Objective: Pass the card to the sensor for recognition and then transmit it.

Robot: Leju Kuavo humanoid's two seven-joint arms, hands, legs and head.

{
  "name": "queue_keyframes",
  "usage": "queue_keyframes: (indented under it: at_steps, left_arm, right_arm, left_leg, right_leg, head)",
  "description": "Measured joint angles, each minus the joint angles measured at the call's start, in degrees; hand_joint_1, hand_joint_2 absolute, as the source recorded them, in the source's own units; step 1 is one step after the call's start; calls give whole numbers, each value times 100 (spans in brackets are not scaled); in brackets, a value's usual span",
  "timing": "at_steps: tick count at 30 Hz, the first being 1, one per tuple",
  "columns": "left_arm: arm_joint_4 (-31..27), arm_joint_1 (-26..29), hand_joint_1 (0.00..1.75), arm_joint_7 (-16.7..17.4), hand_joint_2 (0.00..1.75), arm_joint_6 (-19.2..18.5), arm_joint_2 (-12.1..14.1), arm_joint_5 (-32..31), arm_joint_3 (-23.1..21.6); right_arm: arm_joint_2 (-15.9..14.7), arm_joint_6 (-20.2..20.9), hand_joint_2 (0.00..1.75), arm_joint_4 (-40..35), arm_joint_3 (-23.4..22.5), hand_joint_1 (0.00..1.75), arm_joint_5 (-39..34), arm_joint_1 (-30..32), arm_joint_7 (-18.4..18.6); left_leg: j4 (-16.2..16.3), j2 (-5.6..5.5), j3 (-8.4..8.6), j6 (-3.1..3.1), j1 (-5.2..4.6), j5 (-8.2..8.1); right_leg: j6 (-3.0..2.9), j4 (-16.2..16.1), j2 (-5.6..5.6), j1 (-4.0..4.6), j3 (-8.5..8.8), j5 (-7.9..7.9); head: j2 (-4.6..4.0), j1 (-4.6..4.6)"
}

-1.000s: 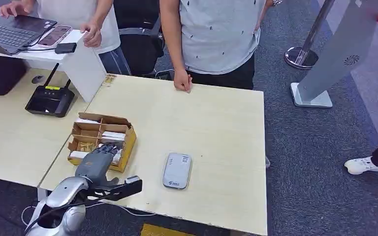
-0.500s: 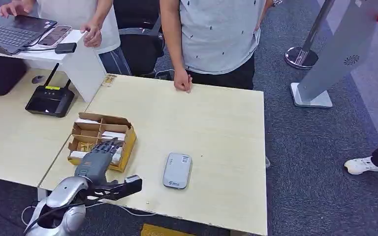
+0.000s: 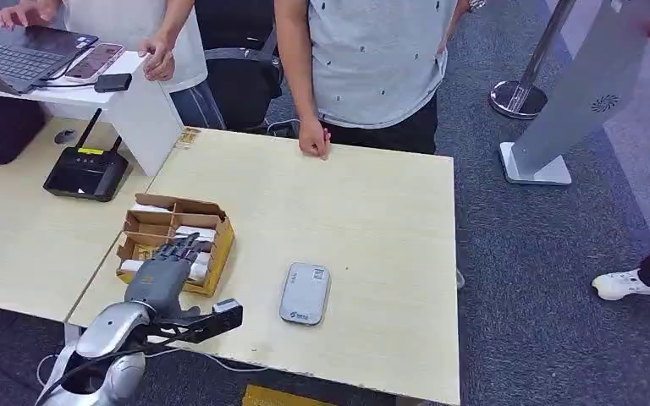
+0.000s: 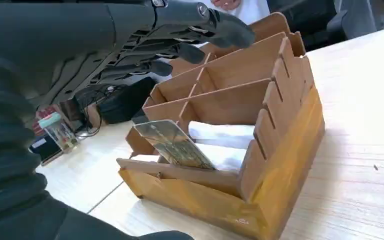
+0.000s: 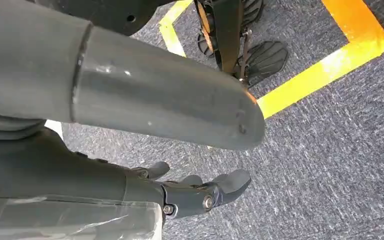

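Here the left robot hand (image 4: 145, 45), fingers spread and empty, may snag the box (image 4: 240, 145) dividers and miss the card (image 4: 175, 145).

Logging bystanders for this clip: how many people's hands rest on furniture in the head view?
3: one hand on the table's far edge, one on the white desk, one at the laptop. Others may be out of frame.

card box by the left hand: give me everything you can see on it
The brown cardboard divider box sits upright on the light wooden table near its left edge, open-topped, with slotted partitions forming several compartments. Thick white bundles lie in some; one patterned gold card leans tilted in the nearest compartment. The robot's left hand hovers over it, fingers spread, holding nothing; contact is not evident.
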Motion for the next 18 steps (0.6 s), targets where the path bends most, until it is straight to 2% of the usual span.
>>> queue_keyframes:
  at_steps: [6, 18]
  left_arm:
    - [-68, 71, 0, 218, 175, 22, 0, -484, 68]
    - [-65, 57, 0, 153, 175, -76, -157, -859, 638]
  right_arm:
    - [0, -11, 0, 0, 0, 0, 4, -1, 2]
    - [0, -4, 0, 0, 0, 0, 59, -2, 2]
  left_leg:
    - [0, -1, -1, 0, 0, 0]
    - [0, 0, -1, 0, 0, 0]
  right_leg:
    - [0, 0, -2, 0, 0, 0]
    - [0, 0, -1, 0, 0, 0]
  head:
    - [0, 0]
    - [0, 0]
